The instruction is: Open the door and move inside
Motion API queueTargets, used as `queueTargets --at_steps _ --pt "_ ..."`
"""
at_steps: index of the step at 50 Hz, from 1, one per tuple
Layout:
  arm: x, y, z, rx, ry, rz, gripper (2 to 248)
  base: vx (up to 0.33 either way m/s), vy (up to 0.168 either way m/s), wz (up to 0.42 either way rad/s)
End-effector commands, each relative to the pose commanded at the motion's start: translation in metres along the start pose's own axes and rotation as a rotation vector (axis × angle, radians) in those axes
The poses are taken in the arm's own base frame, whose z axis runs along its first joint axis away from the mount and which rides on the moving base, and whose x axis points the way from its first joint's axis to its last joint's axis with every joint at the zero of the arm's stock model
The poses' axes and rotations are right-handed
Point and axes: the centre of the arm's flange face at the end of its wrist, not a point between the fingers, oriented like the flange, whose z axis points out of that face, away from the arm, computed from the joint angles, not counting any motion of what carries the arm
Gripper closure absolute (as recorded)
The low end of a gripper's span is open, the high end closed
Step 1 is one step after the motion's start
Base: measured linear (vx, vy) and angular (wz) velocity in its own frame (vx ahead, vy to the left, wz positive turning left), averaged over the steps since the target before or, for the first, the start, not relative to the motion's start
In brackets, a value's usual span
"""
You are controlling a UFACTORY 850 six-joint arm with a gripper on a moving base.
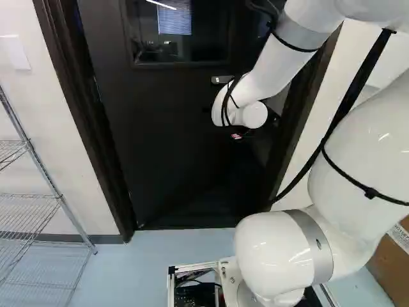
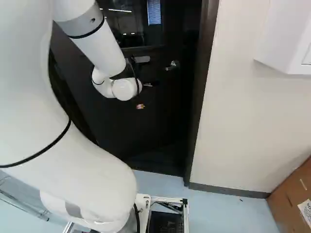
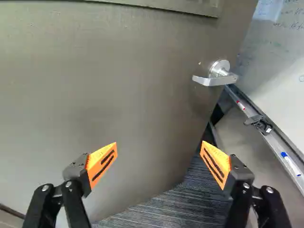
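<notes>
In both base views, rises on the white arm (image 1: pixel 275 256) from the foot, well short of the dark windowed door (image 1: pixel 166 141), over pale blue floor (image 1: pixel 140 262). Shows the wire shelving (image 1: pixel 38 214) more fully in the left base view, left of the door; has a cardboard box (image 2: pixel 294 194) right of it. Slants down from the top with the upper arm, bringing the black gripper (image 2: pixel 140 106) close ahead of the door. Spreads the orange-padded fingers (image 3: pixel 101 164) wide apart in the wrist view, released. Bears a silver lever handle (image 3: pixel 213 79) near the door's free edge, seen in the right base and wrist views, hidden in the left. Stands ajar: reveals only in the wrist view, past the door, striped dark carpet (image 3: pixel 175 209) and a whiteboard (image 3: pixel 280 85) with markers on its ledge (image 3: pixel 273 142).
</notes>
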Motion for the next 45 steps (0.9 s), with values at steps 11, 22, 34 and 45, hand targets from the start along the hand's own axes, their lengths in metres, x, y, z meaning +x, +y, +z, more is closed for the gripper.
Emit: queueTargets --at_steps 11,22,34,45 --pt "0.0000 0.0000 0.0000 0.000 0.000 0.000 3 0.165 0.109 -0.024" --pt "0.0000 0.0000 0.0000 0.000 0.000 0.000 3 0.168 0.111 -0.023" --pt "0.0001 -0.0011 0.0001 0.003 0.000 -0.001 3 0.060 0.046 -0.002" --pt "0.0002 -0.0013 0.0004 0.003 0.000 -0.001 3 0.000 0.000 0.000"
